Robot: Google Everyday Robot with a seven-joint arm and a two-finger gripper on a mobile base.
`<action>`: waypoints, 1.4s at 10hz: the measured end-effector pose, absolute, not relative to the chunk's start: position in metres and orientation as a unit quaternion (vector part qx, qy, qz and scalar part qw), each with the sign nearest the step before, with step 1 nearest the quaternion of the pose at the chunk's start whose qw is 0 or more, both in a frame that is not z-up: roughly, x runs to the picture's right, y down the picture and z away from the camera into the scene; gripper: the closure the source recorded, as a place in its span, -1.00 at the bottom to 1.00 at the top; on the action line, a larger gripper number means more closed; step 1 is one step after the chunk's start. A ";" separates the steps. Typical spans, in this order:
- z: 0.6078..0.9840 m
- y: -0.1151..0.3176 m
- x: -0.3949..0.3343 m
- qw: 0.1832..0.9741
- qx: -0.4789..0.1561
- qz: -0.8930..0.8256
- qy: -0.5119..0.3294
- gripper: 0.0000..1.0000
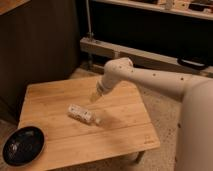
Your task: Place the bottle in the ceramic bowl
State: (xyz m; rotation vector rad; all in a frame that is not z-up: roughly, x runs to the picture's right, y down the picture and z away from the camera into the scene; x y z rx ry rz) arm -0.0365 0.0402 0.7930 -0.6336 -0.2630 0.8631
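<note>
Wooden table (122, 131): bottle (82, 114) lay on its side, centre; ceramic bowl (23, 145) sat at 8 o'clock; my gripper (95, 96) hung at the bottle's 1 o'clock.

Lighting is warm and dim. The tabletop (120, 137) is the brightest zone; the background behind it is dark. The hand (95, 96) hangs over the tabletop's middle, just above the bottle (81, 113). A soft shadow lies beside the bottle. The bowl (22, 145) shows faint glare.
</note>
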 end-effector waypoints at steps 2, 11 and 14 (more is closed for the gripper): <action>0.785 0.048 -0.039 0.854 -0.294 0.406 -0.139 -0.30; 0.804 0.117 -0.104 0.875 -0.337 0.318 -0.142 -0.30; 0.801 0.130 -0.115 0.885 -0.341 0.289 -0.127 -0.30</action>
